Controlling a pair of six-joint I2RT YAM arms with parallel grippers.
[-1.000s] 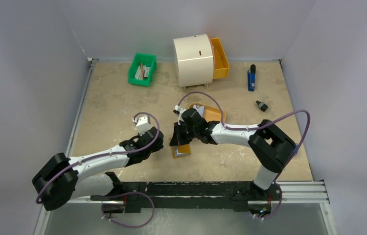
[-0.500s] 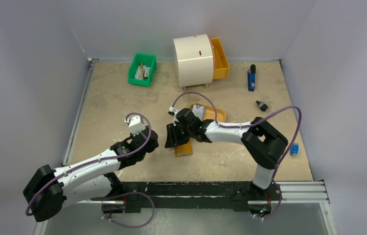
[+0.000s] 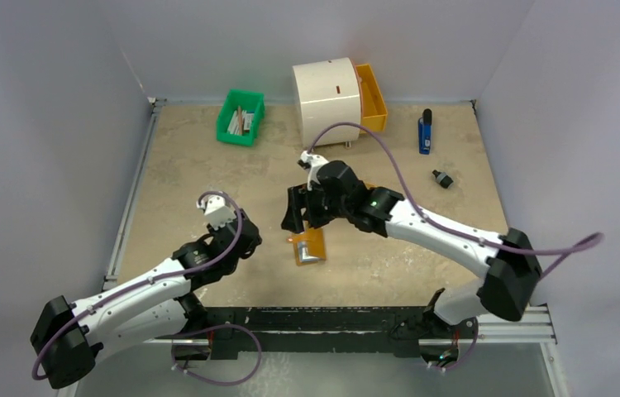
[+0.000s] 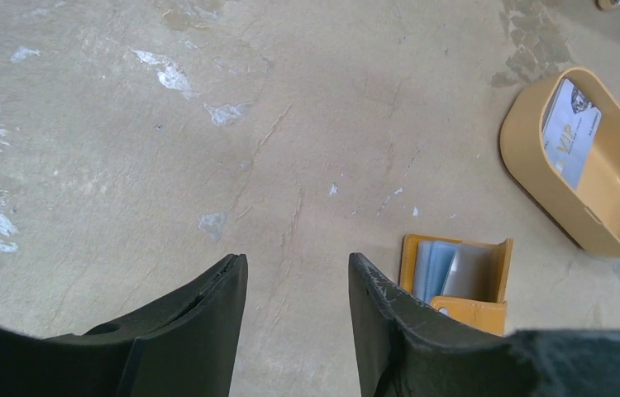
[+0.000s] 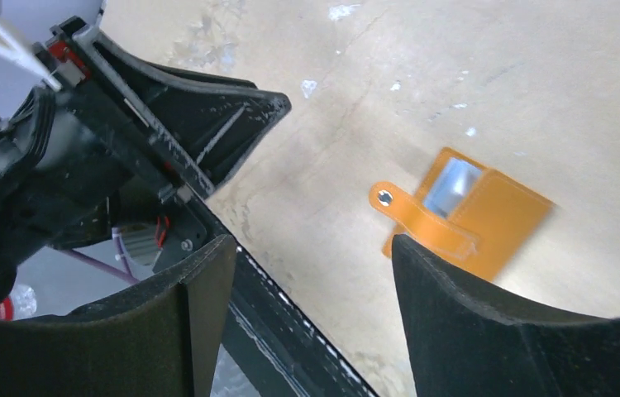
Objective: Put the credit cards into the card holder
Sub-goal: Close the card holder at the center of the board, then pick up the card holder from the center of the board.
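The card holder (image 3: 310, 246) lies on the table near the front middle, its strap flap partly open. In the left wrist view, pale blue-grey credit cards (image 4: 447, 271) sit inside the card holder (image 4: 455, 310). Another credit card (image 4: 569, 132), printed VIP, lies in the oval orange tray (image 4: 538, 178). My right gripper (image 3: 294, 217) hangs open just above and behind the holder, apart from it. In its own view the right gripper (image 5: 311, 244) holds nothing, with the card holder (image 5: 497, 223) beyond its right finger. My left gripper (image 4: 297, 265) is open and empty, left of the holder.
At the back stand a green bin (image 3: 240, 117) of sticks and papers and a white round cabinet (image 3: 327, 101) with an orange drawer (image 3: 371, 98). A blue object (image 3: 425, 132) and a small black part (image 3: 441, 178) lie at the back right.
My right gripper has opened, let go of the card holder and lifted back from it. The left arm has drawn back to the near left, its jaws a little wider.
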